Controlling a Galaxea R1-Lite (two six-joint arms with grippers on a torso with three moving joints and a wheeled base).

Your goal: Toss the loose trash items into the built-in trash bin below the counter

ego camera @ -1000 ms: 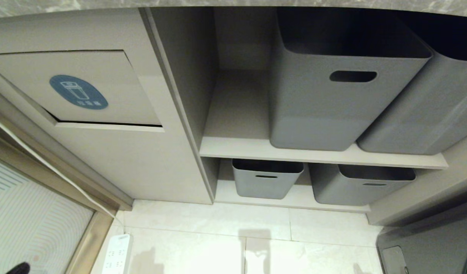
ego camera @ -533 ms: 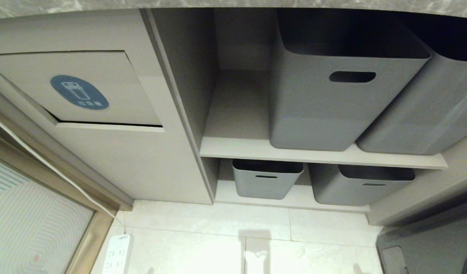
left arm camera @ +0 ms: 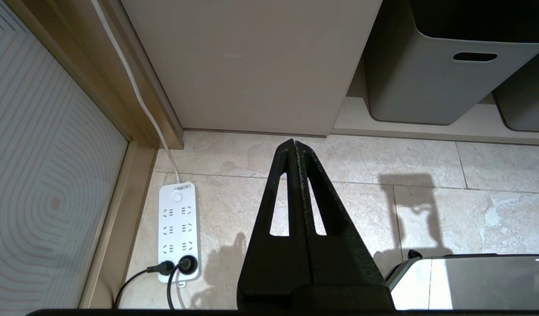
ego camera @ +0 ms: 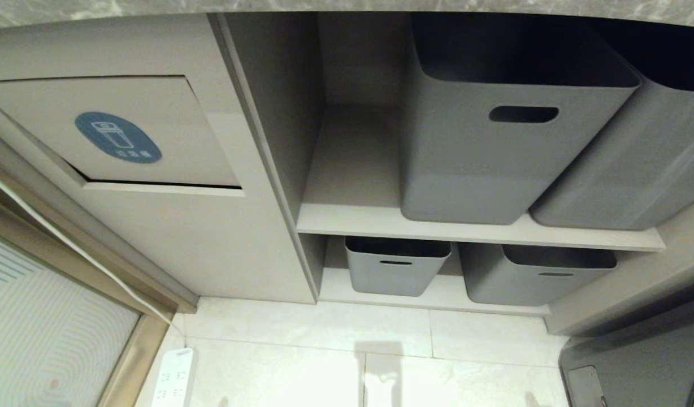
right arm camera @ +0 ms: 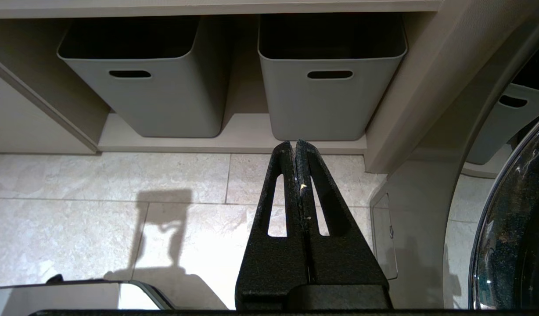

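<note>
While the built-in trash bin (ego camera: 126, 133) sits with its flap nearly flush in the beige cabinet panel, its round blue sticker (ego camera: 117, 137) facing out, neither arm shows in the head view. The bin lies directly under the grey marble-look counter (ego camera: 381, 5), whose edge runs along above it. No loose trash items show in any view, so where they are cannot be told.

To the right of the bin, open shelves hold grey tubs: two large ones (ego camera: 511, 130) on the upper shelf and two smaller ones (ego camera: 395, 265) on the lower shelf, all with slot handles. Below the bin, on the pale tiled floor (ego camera: 324, 333), a white power strip (ego camera: 174, 376) lies near the wooden frame (ego camera: 138, 345) to the bin's left, with a white cord running up along that frame.

The left gripper (left arm camera: 294, 147) hangs low over the floor below the bin's panel, its two black fingers pressed together with nothing between them; the power strip lies just beside it. The right gripper (right arm camera: 295, 147) hangs over the floor further right of the bin, in front of the two lower tubs, its fingers likewise pressed together and holding nothing.
</note>
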